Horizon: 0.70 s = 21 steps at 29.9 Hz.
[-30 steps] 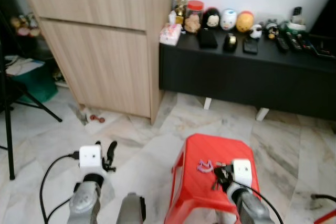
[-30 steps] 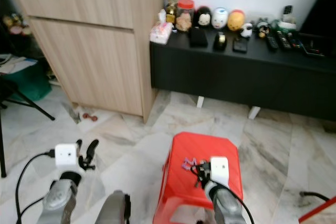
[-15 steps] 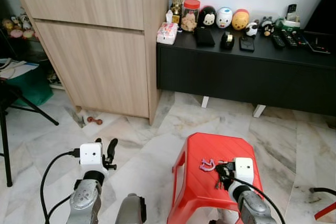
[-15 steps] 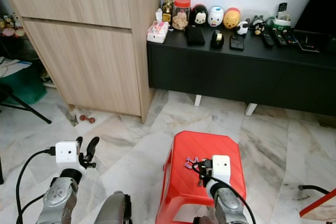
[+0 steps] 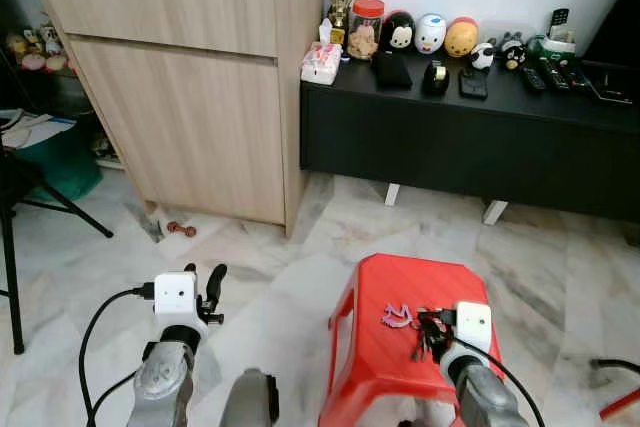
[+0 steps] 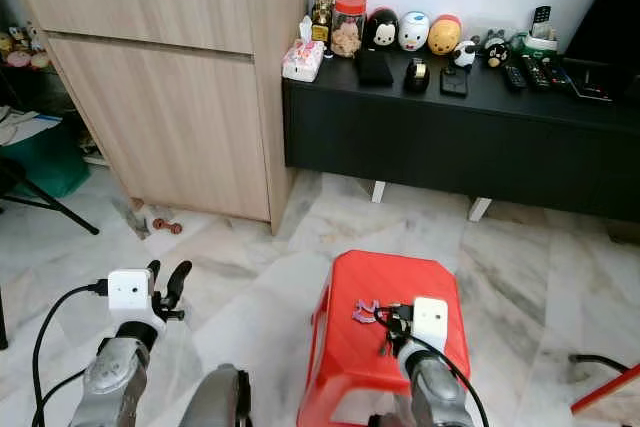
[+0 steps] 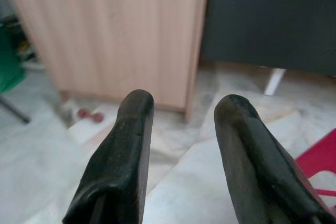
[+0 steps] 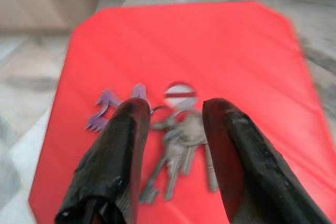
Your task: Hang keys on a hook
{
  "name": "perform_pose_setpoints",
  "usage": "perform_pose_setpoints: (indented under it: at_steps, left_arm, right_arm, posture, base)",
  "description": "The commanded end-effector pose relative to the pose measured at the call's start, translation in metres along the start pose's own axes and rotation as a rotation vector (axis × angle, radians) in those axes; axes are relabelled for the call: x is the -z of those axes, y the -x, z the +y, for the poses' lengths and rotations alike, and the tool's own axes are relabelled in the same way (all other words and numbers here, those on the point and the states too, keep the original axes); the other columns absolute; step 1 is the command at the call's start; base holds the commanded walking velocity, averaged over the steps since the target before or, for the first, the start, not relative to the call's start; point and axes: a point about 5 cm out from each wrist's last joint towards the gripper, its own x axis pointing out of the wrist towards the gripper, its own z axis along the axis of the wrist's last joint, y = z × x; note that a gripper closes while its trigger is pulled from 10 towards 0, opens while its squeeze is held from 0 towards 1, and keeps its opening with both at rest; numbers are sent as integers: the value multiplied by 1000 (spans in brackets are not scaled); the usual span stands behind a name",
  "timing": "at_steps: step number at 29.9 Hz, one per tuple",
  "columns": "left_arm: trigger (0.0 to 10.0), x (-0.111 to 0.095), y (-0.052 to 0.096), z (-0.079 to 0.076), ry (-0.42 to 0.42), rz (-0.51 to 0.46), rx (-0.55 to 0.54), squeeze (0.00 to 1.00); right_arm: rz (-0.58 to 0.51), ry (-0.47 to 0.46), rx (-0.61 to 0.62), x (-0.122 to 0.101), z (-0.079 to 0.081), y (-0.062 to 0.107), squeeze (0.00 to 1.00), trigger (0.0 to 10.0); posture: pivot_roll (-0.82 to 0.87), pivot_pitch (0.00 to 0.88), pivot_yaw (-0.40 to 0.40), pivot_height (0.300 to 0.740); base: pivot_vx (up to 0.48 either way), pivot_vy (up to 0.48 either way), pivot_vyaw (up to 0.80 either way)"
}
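The keys (image 8: 181, 150) lay on the red stool (image 5: 400, 292), low in the frame. The right gripper (image 8: 170, 124) hung over them, fingers apart, maybe touching. The left gripper (image 7: 181, 124) was open too.

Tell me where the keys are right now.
The keys lie on the red stool low on the robot's right, beside a purple charm, with the open right gripper straddling them.

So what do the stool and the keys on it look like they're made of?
The stool looks like moulded plastic: uniform bright red, smooth, softly glossy top. The keys look like metal, dull grey-silver blades on a ring, with a purple charm that is probably plastic; blur leaves that open.
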Motion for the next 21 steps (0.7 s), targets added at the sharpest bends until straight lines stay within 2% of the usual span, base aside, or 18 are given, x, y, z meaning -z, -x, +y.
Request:
perform_pose_setpoints:
  at_steps: [1, 10, 21]
  left_arm:
    - [10000, -4, -4, -6, 6, -13, 20, 0]
    - [10000, -4, -3, -5, -2, -12, 21, 0]
    - [10000, -4, -2, -6, -4, -10, 22, 0]
  right_arm:
    - [-2, -7, 27, 0, -8, 1, 0, 10000]
    - [-3, -7, 21, -2, -6, 0, 0, 10000]
    - [59, 30, -25, 5, -2, 0, 0, 10000]
  posture:
    - [156, 54, -70, 640]
    - [158, 54, -70, 640]
    - [155, 56, -70, 640]
  base:
    - [292, 0, 0]
    - [282, 0, 0]
    - [0, 0, 0]
